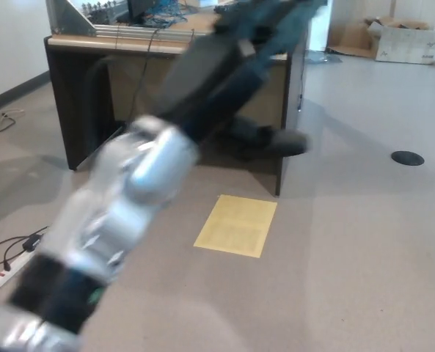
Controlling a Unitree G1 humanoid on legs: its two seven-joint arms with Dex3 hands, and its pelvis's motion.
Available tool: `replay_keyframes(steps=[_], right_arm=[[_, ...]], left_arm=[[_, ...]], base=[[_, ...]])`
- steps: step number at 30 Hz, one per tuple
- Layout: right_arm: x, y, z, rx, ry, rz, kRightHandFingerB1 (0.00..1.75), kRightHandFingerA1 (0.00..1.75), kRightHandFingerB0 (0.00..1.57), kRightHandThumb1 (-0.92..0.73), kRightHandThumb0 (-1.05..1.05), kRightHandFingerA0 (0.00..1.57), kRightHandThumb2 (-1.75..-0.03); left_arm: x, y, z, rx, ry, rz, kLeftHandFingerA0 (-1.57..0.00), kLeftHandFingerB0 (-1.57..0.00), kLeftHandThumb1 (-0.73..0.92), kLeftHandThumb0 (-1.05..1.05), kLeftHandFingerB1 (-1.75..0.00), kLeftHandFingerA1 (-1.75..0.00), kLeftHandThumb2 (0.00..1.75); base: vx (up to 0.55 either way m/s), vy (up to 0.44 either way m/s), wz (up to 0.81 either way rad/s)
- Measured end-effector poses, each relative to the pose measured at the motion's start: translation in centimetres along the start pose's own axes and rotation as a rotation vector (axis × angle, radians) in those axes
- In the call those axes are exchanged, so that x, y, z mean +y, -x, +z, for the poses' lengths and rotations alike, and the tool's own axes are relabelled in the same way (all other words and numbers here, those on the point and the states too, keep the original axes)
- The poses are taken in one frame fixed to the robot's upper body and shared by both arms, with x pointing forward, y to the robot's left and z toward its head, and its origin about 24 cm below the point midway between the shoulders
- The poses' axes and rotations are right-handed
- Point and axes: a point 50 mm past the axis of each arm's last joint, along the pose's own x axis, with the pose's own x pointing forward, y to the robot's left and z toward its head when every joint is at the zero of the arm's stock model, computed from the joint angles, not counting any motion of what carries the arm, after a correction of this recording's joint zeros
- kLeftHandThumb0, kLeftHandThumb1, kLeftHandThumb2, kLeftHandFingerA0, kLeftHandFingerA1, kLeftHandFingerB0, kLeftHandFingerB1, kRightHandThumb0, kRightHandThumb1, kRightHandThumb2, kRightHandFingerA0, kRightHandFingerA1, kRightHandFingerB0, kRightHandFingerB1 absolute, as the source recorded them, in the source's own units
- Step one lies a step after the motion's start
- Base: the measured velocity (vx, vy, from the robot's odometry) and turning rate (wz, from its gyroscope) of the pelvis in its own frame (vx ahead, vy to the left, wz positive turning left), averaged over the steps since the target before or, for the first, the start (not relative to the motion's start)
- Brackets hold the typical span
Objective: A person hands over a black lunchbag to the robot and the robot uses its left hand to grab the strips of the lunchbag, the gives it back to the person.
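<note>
My left arm reaches in from the lower left, smeared by motion blur. Its black left hand (218, 79) is raised in front of the desk, with dark blurred fingers (272, 139) sticking out to the right and nothing held in them. The black lunchbag and the person do not show in the head view, and neither does my right hand.
A dark wooden desk (85, 45) with cables stands behind the arm. A yellow sheet (237, 225) lies on the grey floor. A power strip with cords (10, 268) sits at the lower left. There is a round floor cover (408, 157) at right and a cardboard box (405, 41) far back.
</note>
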Motion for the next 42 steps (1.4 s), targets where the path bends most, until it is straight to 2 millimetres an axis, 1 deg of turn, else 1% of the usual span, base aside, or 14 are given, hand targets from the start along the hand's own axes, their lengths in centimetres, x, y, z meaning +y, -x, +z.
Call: replay_keyframes(steps=[1, 3, 4, 5, 6, 7, 8, 13, 23, 26, 27, 29, 34, 42], right_arm=[[0.0, 0.0, 0.0, 0.000, 0.000, 0.000, 0.48, 0.64, 0.40, -0.55, -0.46, 0.69, -0.82], [-0.1, 0.0, 0.0, 0.001, -0.001, 0.000, 0.48, 0.63, 0.40, -0.55, -0.46, 0.68, -0.82], [-0.1, 0.0, 0.0, 0.001, -0.001, 0.001, 0.35, 0.51, 0.46, -0.67, -0.38, 0.74, -0.59], [-0.1, 0.0, 0.0, 0.001, -0.001, 0.001, 0.35, 0.51, 0.46, -0.67, -0.38, 0.74, -0.59], [-0.1, 0.0, -0.1, 0.001, -0.001, 0.001, 0.35, 0.50, 0.46, -0.67, -0.39, 0.72, -0.59], [-0.1, 0.1, -0.1, 0.002, 0.000, 0.001, 0.35, 0.49, 0.45, -0.68, -0.38, 0.68, -0.60], [-0.1, 0.1, -0.1, 0.003, 0.000, 0.002, 0.35, 0.51, 0.45, -0.68, -0.37, 0.71, -0.60], [0.0, 0.3, -0.4, 0.010, 0.000, 0.003, 0.35, 0.50, 0.44, -0.69, -0.38, 0.73, -0.60], [0.1, 1.7, -1.9, 0.055, 0.006, 0.008, 0.35, 0.51, 0.42, -0.69, -0.35, 0.73, -0.60], [0.1, 1.9, -2.1, 0.057, 0.007, 0.009, 0.35, 0.52, 0.41, -0.69, -0.35, 0.74, -0.60], [0.1, 1.9, -2.1, 0.056, 0.007, 0.008, 0.35, 0.52, 0.41, -0.69, -0.35, 0.74, -0.60], [0.0, 1.9, -2.1, 0.055, 0.008, 0.006, 0.34, 0.51, 0.41, -0.69, -0.36, 0.73, -0.60], [-0.5, 1.9, -2.1, 0.051, 0.016, -0.007, 0.34, 0.51, 0.41, -0.69, -0.37, 0.73, -0.60], [-1.0, 1.7, -1.8, 0.041, 0.024, -0.025, 0.34, 0.50, 0.42, -0.69, -0.37, 0.71, -0.60]], left_arm=[[0.1, 0.7, -0.3, 0.012, 0.003, 0.001, 0.00, 0.00, 0.47, -0.84, -0.04, 0.00, 0.87], [0.2, 2.8, -0.9, 0.049, 0.027, 0.006, 0.00, 0.00, 0.43, -0.75, -0.03, -0.03, 0.82], [0.2, 3.7, -1.2, 0.068, 0.036, 0.006, 0.00, 0.00, 0.41, -0.80, -0.03, -0.09, 0.75], [0.0, 4.8, -1.6, 0.093, 0.051, 0.002, 0.00, 0.00, 0.41, -0.80, -0.03, -0.09, 0.75], [-0.2, 5.6, -1.9, 0.114, 0.062, -0.001, 0.00, 0.00, 0.53, -0.80, -0.05, -0.12, 0.57], [-0.4, 6.8, -2.3, 0.142, 0.075, -0.007, 0.00, 0.00, 0.40, -0.70, -0.07, -0.12, 0.82], [-0.7, 7.8, -2.6, 0.169, 0.084, -0.016, -0.01, 0.00, 0.39, -0.67, -0.10, -0.25, 0.82], [-2.6, 13.8, -4.2, 0.334, 0.146, -0.070, 0.00, 0.00, 0.38, -0.60, -0.13, -0.23, 0.78], [-6.3, 32.1, -5.9, 0.897, 0.265, -0.232, -0.10, -0.06, 0.40, -0.60, -0.22, -0.40, 0.70], [-6.7, 36.0, -5.6, 1.023, 0.277, -0.263, -0.05, -0.03, 0.41, -0.63, -0.20, -0.39, 0.75], [-6.8, 37.5, -5.4, 1.073, 0.281, -0.271, -0.13, -0.06, 0.47, -0.59, -0.22, -0.30, 0.56], [-6.7, 39.4, -5.2, 1.140, 0.285, -0.273, -0.05, 0.00, 0.41, -0.63, -0.21, -0.39, 0.75], [-5.8, 43.0, -5.1, 1.264, 0.285, -0.237, -0.04, -0.04, 0.40, -0.62, -0.21, -0.37, 0.76], [-4.8, 43.5, -5.9, 1.267, 0.283, -0.159, -0.04, -0.02, 0.40, -0.63, -0.20, -0.38, 0.76]], base=[[0.00, 0.000, 0.00], [0.00, 0.000, 0.03], [0.00, 0.000, 0.00], [0.00, 0.000, 0.00], [0.00, 0.000, 0.00], [0.00, 0.000, 0.00], [0.00, 0.000, 0.00], [0.00, 0.000, 0.00], [0.00, 0.000, 0.00], [0.00, 0.000, 0.00], [0.00, 0.000, 0.00], [0.00, 0.000, 0.00], [0.00, 0.000, 0.00], [0.00, 0.000, 0.00]])
